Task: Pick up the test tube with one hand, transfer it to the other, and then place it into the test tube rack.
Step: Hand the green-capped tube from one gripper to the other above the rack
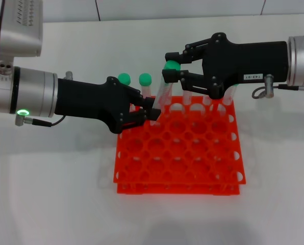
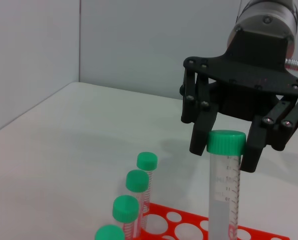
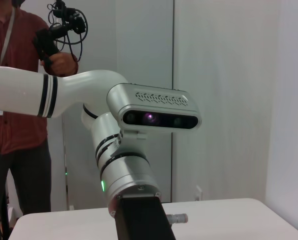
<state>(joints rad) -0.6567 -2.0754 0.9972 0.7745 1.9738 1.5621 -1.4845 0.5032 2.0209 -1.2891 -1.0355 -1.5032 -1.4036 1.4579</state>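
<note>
The test tube (image 1: 162, 92), clear with a green cap (image 1: 171, 66), is held tilted above the back left of the orange-red rack (image 1: 193, 163). My left gripper (image 1: 153, 113), plain black, is shut on its lower part. My right gripper (image 1: 168, 66), with the white label (image 1: 251, 77), comes from the right, its fingers closed on either side of the cap. The left wrist view shows the tube (image 2: 224, 200), the cap (image 2: 226, 141) and the right gripper (image 2: 226, 150) with fingers (image 2: 200, 140) touching the cap. The rack's edge (image 2: 189, 227) shows below.
Other green-capped tubes (image 1: 124, 78) (image 1: 145, 78) stand in the rack's back left holes, close behind my left gripper; several show in the left wrist view (image 2: 137, 180). The right wrist view shows my left arm (image 3: 129, 175) and a person in red (image 3: 14, 100) behind.
</note>
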